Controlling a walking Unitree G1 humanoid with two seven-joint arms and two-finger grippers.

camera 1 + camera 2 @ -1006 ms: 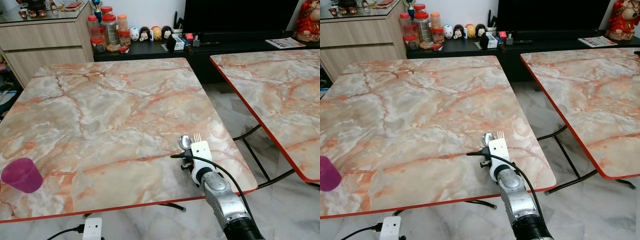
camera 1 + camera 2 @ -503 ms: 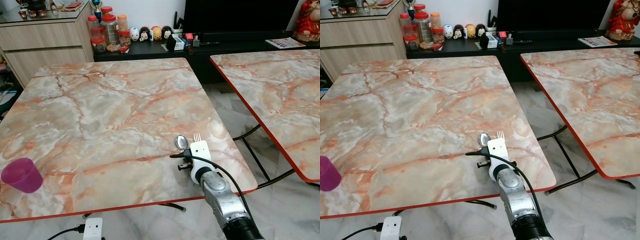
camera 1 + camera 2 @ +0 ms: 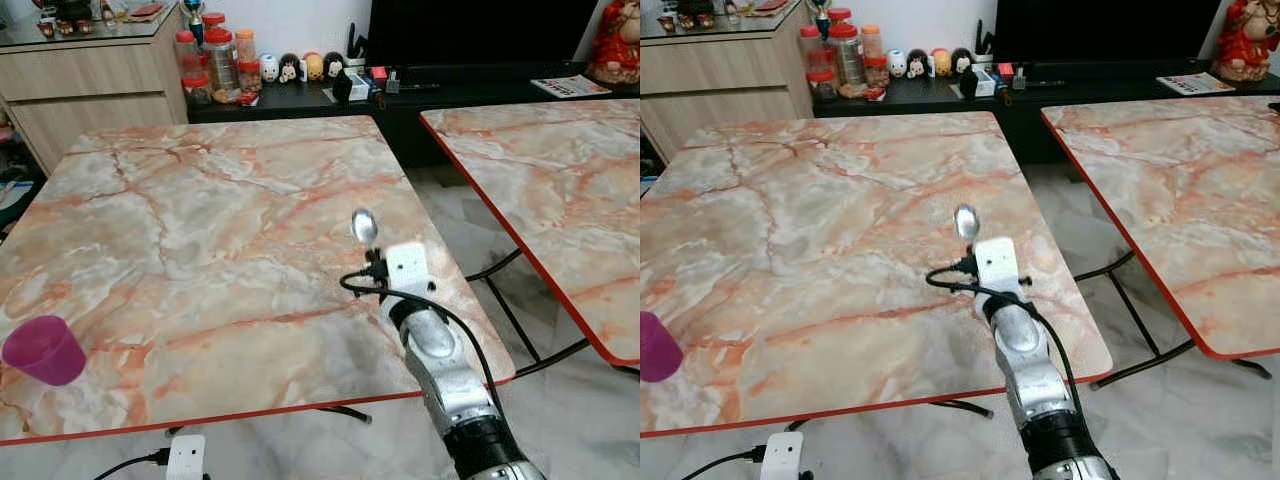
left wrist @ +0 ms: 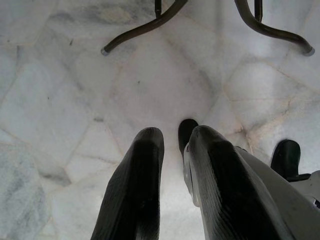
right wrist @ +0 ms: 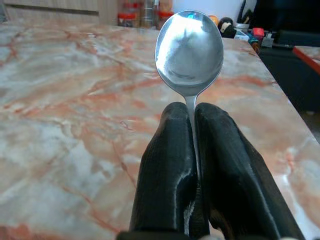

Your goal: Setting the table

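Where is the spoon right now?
The spoon is clamped in the right gripper, bowl sticking out past the fingertips, held over the right part of the near marble table, far from the purple cup at the table's left corner.

Spoon (image 5: pixel 189 50) pinched in right tool (image 5: pixel 193 117)

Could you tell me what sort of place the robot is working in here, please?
Most likely a home living or dining area: two marble-patterned folding tables on a tiled floor, a television on a low black console, and jars and small figurines by a wooden cabinet. The right gripper holds a spoon.
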